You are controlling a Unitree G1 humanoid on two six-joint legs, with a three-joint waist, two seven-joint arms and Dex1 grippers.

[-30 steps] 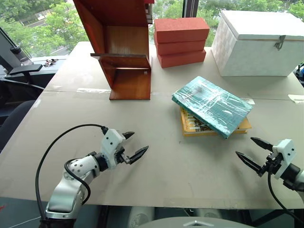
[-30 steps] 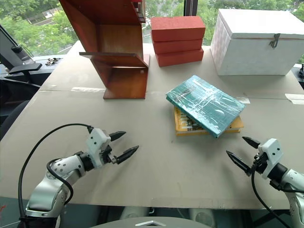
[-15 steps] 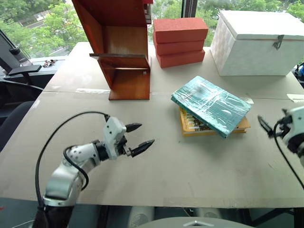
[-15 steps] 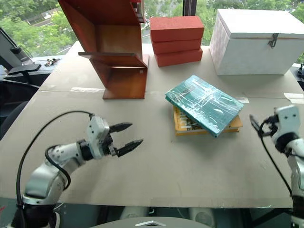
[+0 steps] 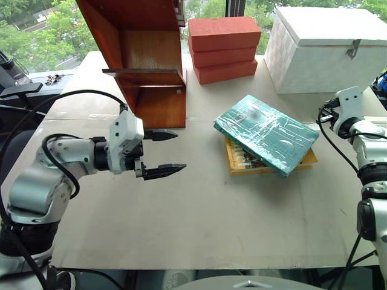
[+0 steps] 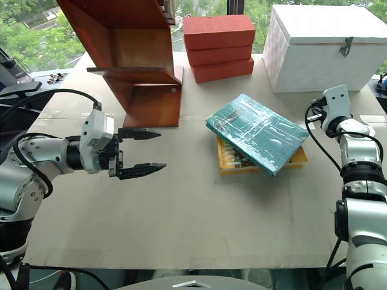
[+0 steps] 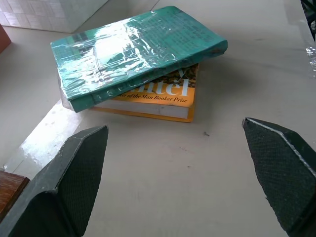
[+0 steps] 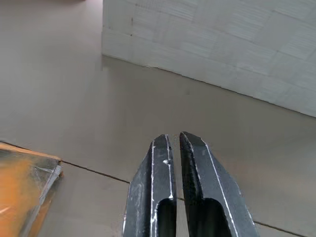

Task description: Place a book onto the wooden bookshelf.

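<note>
Your left pincer [image 5: 162,153] hangs released above the counter [image 5: 211,211], aimed at the book [image 5: 266,134], which lies across a yellow-orange book [image 7: 158,96], well apart from the wooden bookshelf [image 5: 142,54]. Your right pincer [image 8: 174,148] is clenched empty beside the white box [image 5: 323,48]

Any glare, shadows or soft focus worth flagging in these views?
Left wrist view: bright glare on the book's plastic wrap and on the table beside it. Left eye view: daylight from the windows, soft shadow under the left pincer. Right wrist view: the yellow-orange book at the lower left looks slightly soft.
</note>
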